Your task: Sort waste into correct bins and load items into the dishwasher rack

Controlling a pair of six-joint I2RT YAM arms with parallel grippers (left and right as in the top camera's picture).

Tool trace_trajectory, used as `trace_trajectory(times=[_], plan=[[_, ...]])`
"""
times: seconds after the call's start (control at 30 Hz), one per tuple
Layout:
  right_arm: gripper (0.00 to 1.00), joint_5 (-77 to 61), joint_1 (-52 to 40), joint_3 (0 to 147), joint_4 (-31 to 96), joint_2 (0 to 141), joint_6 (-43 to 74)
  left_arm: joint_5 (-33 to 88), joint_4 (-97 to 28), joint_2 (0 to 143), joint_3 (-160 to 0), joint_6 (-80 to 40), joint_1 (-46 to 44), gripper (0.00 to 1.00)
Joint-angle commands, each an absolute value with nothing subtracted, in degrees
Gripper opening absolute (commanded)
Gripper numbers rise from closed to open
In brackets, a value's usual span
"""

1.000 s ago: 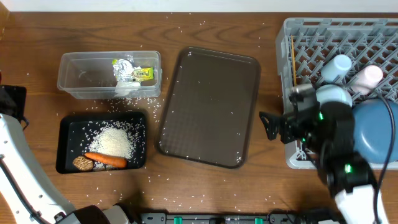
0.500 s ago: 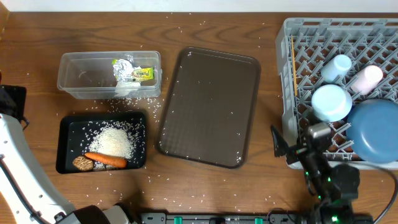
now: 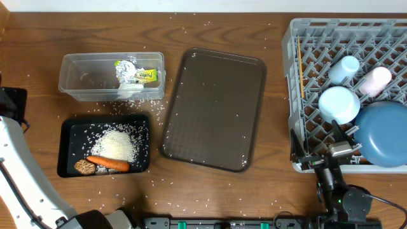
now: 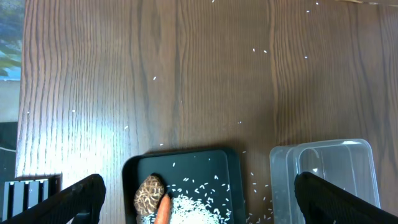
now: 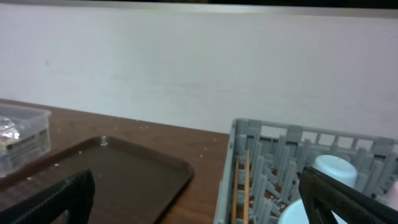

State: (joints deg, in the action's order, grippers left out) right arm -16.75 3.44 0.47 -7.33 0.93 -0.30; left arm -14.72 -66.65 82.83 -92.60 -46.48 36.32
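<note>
The right gripper [image 5: 196, 190], jaws spread wide and empty, sits at the dishwasher rack's [image 5: 249, 134] near edge. The left gripper [image 4: 199, 199], equally spread, hangs above the black tray [image 4: 180, 155].

White left arm [image 3: 16, 165], black right end effector [image 5: 199, 202]

Worktop stock. One each: rack [image 3: 343, 28], plate [image 3: 381, 133], bowl [image 3: 339, 104], tub [image 3: 82, 79], carrot [image 3: 108, 163], wrapper [image 3: 133, 73]. Two chopsticks [image 3: 300, 63]. Two cups: light-blue cup [image 3: 345, 68], pinkish cup [image 3: 375, 80]. Two trays: brown tray [image 3: 213, 108], black tray [image 3: 63, 149].

Dishwasher rack [image 3: 343, 24] and blue plate [image 3: 381, 137] run off the overhead view's right edge. Left wrist view crops black tray [image 4: 233, 168] and clear tub [image 4: 329, 174].
</note>
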Motion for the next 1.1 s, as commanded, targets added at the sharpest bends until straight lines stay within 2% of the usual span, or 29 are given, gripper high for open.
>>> trace_trajectory(times=[0.0, 0.17, 1.07], plan=[[0.99, -15.3, 3.7, 0.3, -4.2, 0.3, -2.9, -14.7, -66.8, 83.0, -92.9, -46.4, 36.6, 0.98], [0.99, -7.4, 3.7, 0.3, 3.9, 0.3, -2.9, -14.7, -66.8, 83.0, -92.9, -46.3, 36.6, 0.98], [0.99, -6.3, 3.7, 0.3, 3.8, 0.3, -4.4, -14.8, -66.8, 83.0, -92.9, -46.4, 36.6, 0.98]])
